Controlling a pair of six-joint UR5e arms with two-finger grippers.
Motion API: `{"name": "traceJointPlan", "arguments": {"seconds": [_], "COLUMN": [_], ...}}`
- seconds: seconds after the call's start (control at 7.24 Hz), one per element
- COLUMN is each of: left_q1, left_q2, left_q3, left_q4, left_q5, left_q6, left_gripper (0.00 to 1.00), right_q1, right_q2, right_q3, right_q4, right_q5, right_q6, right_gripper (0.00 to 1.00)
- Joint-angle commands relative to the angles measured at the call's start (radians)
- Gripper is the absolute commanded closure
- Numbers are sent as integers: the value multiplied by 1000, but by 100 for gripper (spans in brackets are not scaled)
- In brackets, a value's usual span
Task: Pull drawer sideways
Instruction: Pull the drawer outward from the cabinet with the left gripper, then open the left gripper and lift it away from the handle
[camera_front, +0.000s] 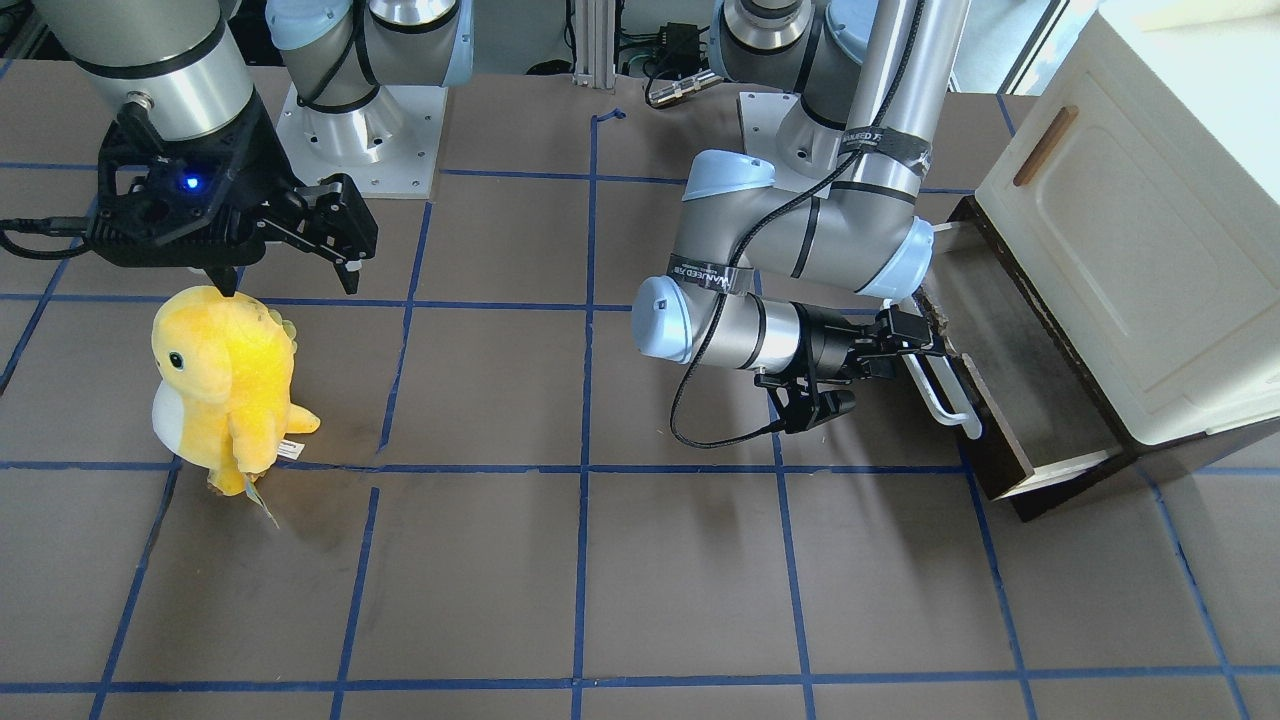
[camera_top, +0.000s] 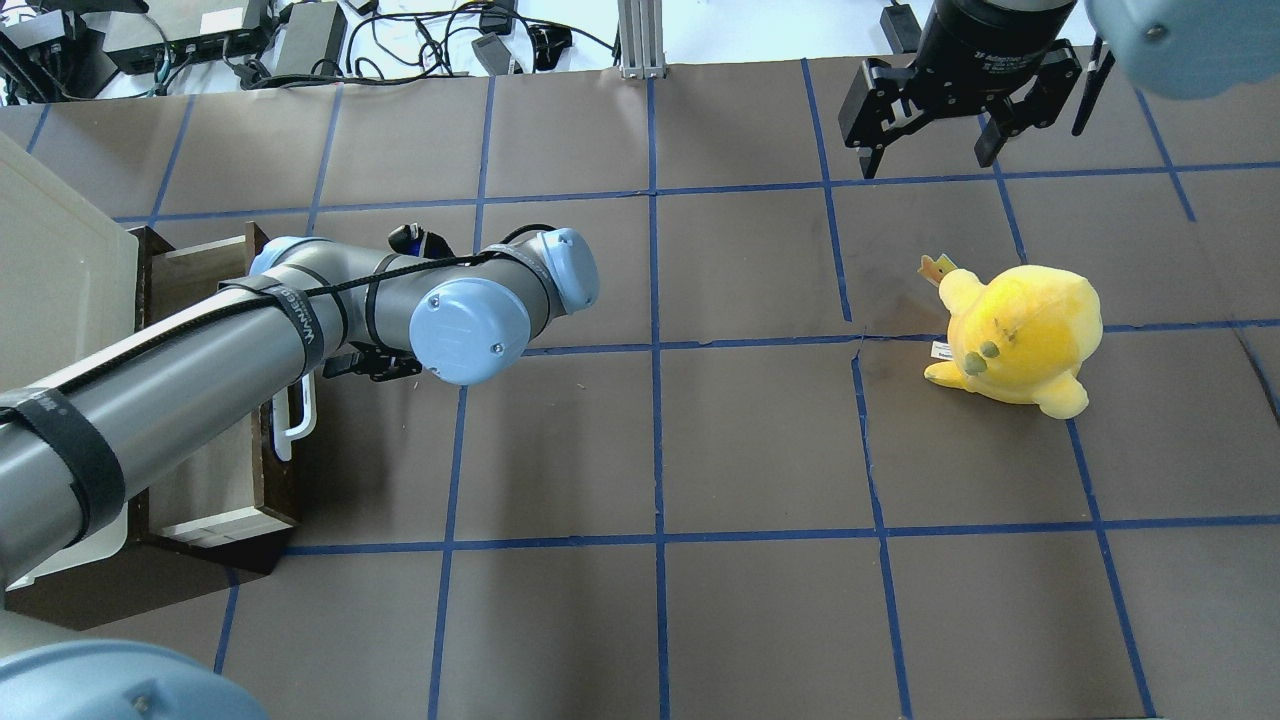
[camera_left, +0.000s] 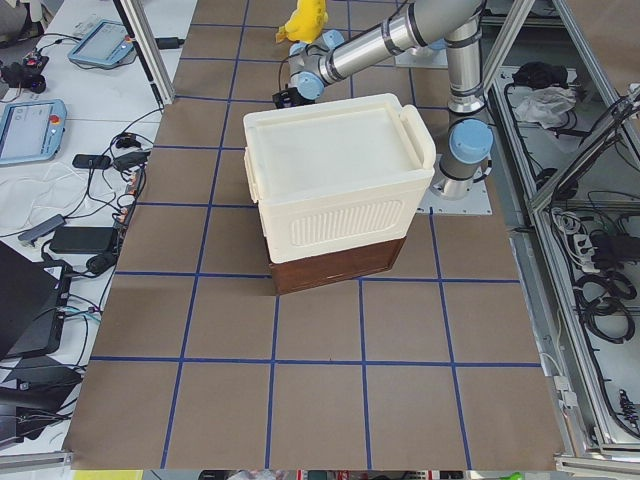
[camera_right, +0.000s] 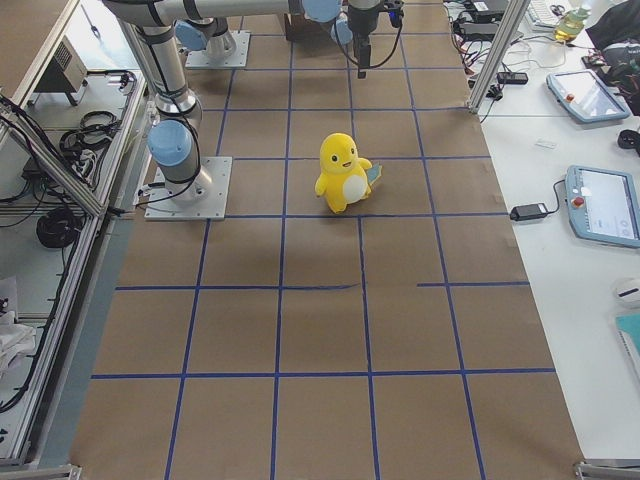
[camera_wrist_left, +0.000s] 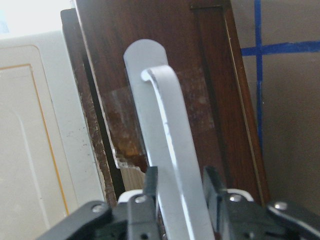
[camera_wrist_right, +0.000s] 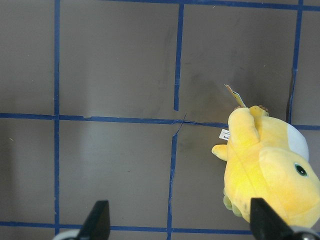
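The drawer (camera_front: 1020, 385) has a dark brown front and pale inner sides. It stands pulled out from under the cream cabinet (camera_front: 1130, 230). My left gripper (camera_front: 912, 345) is opening around the drawer's white bar handle (camera_front: 948, 400). In the left wrist view the fingers (camera_wrist_left: 150, 182) sit loosely on both sides of the handle (camera_wrist_left: 167, 125), against the brown front (camera_wrist_left: 205, 65). In the overhead view the drawer (camera_top: 215, 470) and handle (camera_top: 297, 425) lie partly under my left arm. My right gripper (camera_front: 288, 283) is open and empty, hovering above the table (camera_top: 925, 160).
A yellow plush toy (camera_front: 225, 385) stands on the brown table just below my right gripper, and also shows in the right wrist view (camera_wrist_right: 270, 170). The cabinet door has a small brown wooden handle (camera_front: 1045, 145). Cables and electronics lie past the table's far edge (camera_top: 300, 35).
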Motion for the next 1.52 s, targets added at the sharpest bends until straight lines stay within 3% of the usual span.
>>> {"name": "traceJointPlan", "arguments": {"seconds": [0.0,0.14,0.41,0.69,1.11,1.24,1.38], "left_q1": [-24,-39,-62,-38,115,181,232], "left_q2": [18,28,105,208,388,431,465], "left_q3": [26,76,171,225,224,224,224], "left_q4": [16,29,31,40,86,88,89], "left_q5": [-59,-127,-434,-651,-895,-1031,-1048], "left_q6": [88,139,365,546,745,748,750], "left_gripper": [19,19,19,20,20,21,22], "right_q1": [0,0,0,0,0,0,0], "right_q2": [0,0,0,0,0,0,0], "right_q3": [0,0,0,0,0,0,0], "right_q4": [0,0,0,0,0,0,0], "right_q5": [0,0,0,0,0,0,0], "right_q6": [0,0,0,0,0,0,0], "right_gripper": [0,0,0,0,0,0,0]}}
